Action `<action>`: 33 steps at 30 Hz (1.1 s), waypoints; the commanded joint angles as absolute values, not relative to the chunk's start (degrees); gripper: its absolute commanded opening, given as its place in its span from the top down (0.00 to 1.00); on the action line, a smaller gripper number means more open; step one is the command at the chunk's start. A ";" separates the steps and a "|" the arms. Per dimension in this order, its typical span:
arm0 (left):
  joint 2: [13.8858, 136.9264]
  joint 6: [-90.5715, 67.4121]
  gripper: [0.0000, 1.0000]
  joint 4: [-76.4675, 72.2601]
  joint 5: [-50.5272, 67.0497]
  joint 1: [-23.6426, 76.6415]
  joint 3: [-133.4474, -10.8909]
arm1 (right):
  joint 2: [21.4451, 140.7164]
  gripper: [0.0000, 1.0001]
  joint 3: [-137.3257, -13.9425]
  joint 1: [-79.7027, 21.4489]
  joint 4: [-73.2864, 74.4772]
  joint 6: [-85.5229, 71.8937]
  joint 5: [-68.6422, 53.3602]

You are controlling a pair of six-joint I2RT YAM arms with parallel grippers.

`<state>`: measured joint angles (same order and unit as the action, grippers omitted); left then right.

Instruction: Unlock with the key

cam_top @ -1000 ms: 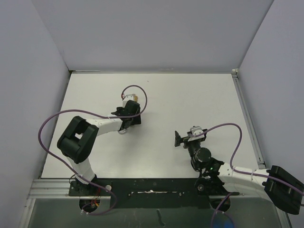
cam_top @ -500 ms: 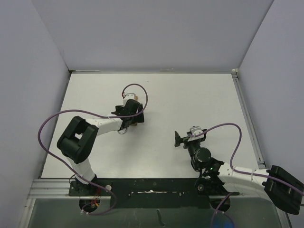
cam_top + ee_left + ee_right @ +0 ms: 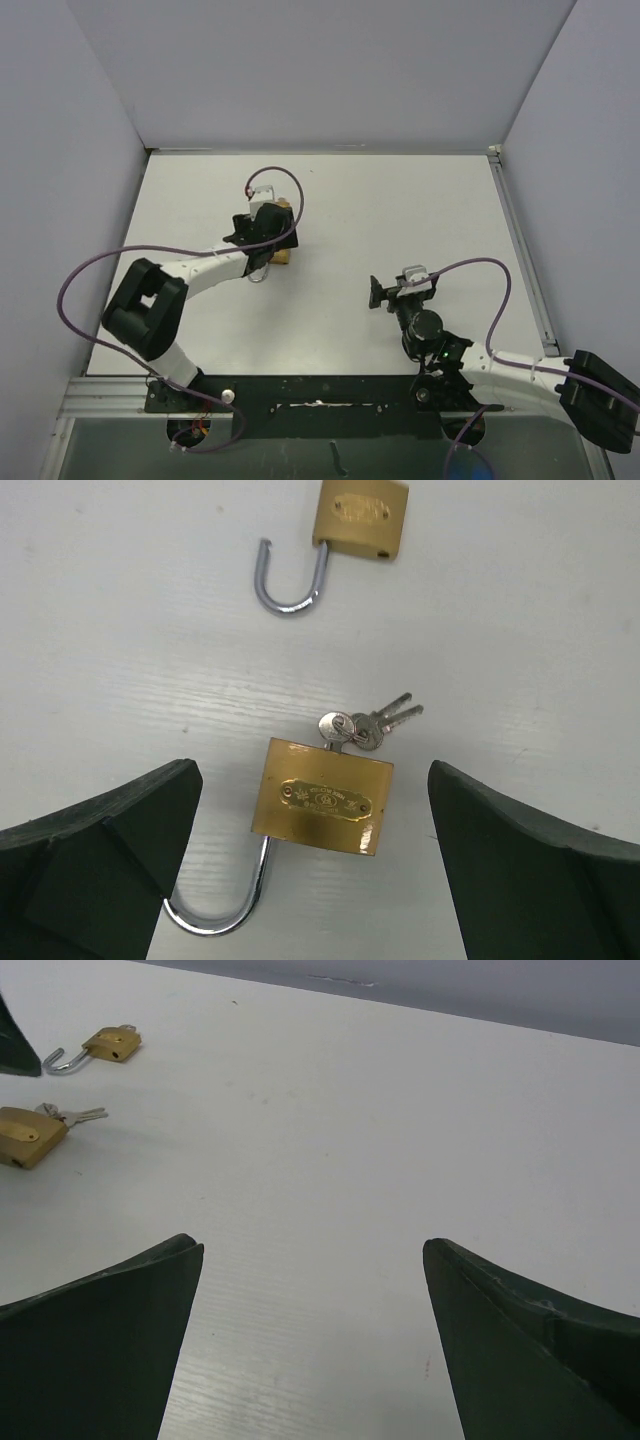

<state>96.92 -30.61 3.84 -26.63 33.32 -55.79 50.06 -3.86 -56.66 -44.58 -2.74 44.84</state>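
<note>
While I watch through the left wrist camera, the left gripper [image 3: 310, 768] hangs over the table [image 3: 520, 610] with its jaws spread as wide as they go and nothing in them. Its two dark fingers [image 3: 110, 860] frame the lower corners of the view. Right between them, touching neither, lies a brass padlock [image 3: 322, 798], flat on its side with the label plate up. Its shackle [image 3: 225, 905] leaves the near end of the body and hooks toward the finger on the left of the view, where I lose its free end behind the pad. The keys [image 3: 365, 725] sit at the far end of that body, one of them in the keyhole and the others fanned out past it, just ahead of the jaw line.

Further out, well beyond the fingertips, I see a second padlock [image 3: 360, 515], smaller in frame. Its own shackle [image 3: 290, 585] stands open, the free end clear of the body.

The right gripper [image 3: 310, 1245] is also fully spread and holds nothing, with only bare table between its fingers. From there both locks are far ahead and off to the left of the jaws, the keyed one nearer.
</note>
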 commanded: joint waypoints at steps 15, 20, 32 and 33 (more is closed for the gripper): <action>41.44 -30.34 0.02 -12.28 -35.86 32.96 -25.63 | 44.82 0.02 -19.89 -47.75 -0.32 -36.61 47.60; 34.63 -30.45 0.02 -12.63 -38.23 32.96 -21.28 | 43.94 0.03 -19.91 -47.45 1.15 -40.89 50.60; 27.59 -29.49 0.02 -13.41 -39.02 32.96 -18.02 | 61.63 0.02 -35.33 -47.54 34.71 -79.05 66.82; 27.41 -29.40 0.02 -13.32 -39.07 32.92 -18.02 | 64.16 0.02 -37.30 -47.55 38.32 -82.11 67.24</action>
<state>28.49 -30.50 -10.26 -38.02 33.21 -18.22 57.04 -30.35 -47.66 21.93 -63.94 59.33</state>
